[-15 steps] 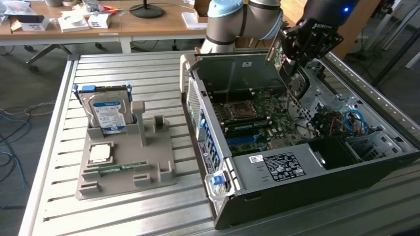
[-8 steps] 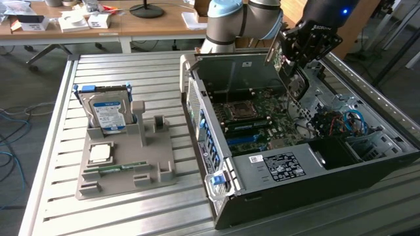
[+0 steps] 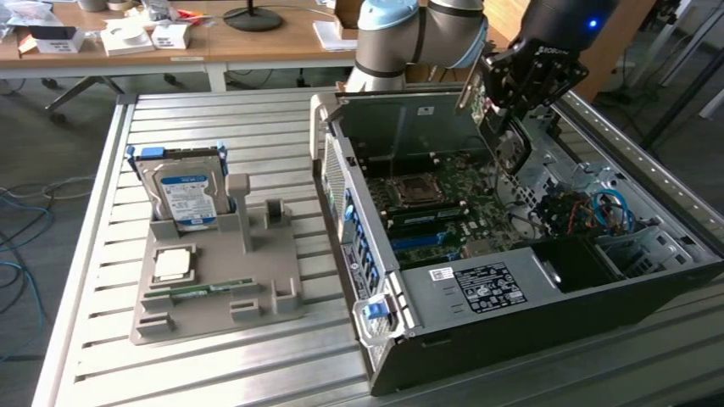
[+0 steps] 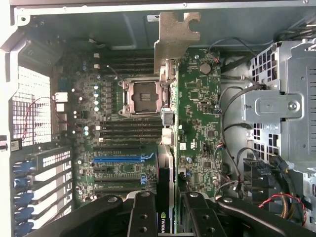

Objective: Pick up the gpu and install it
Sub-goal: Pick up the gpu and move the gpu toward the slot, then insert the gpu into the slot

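Tool [image 3: 511,95] clamped on the gpu [image 4: 176,42], poised edge-on over the motherboard [image 3: 453,191] in the open case [image 3: 498,288]; pickup complete, card not yet seated.

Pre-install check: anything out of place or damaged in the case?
Nothing damaged or spilled. The gpu hangs in the claw above the motherboard, not seated. Only oddity: the CPU socket looks empty.

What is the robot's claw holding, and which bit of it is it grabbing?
The claw holds the gpu over the open computer case, pinching its flat sides at the end away from its silver bracket.
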You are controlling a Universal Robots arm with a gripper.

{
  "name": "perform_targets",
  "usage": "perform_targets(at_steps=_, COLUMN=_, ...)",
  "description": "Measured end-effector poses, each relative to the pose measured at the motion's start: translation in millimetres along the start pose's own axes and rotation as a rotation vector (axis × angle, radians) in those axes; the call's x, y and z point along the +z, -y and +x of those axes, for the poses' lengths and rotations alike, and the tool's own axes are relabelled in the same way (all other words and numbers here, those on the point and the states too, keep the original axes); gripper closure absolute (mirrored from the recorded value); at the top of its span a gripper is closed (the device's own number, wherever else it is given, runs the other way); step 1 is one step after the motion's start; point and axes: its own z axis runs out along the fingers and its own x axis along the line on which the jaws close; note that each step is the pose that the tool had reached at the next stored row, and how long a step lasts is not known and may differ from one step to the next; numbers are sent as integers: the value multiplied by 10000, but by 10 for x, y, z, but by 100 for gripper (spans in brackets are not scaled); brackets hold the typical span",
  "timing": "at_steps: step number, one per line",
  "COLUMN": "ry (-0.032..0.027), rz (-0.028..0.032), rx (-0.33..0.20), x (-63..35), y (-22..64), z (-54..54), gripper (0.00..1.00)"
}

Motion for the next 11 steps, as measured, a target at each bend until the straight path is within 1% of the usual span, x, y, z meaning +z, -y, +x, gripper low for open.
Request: perform_targets(at_steps=11, ry=0, rz=-5, rx=0, x=1, y=0, z=0, gripper=74)
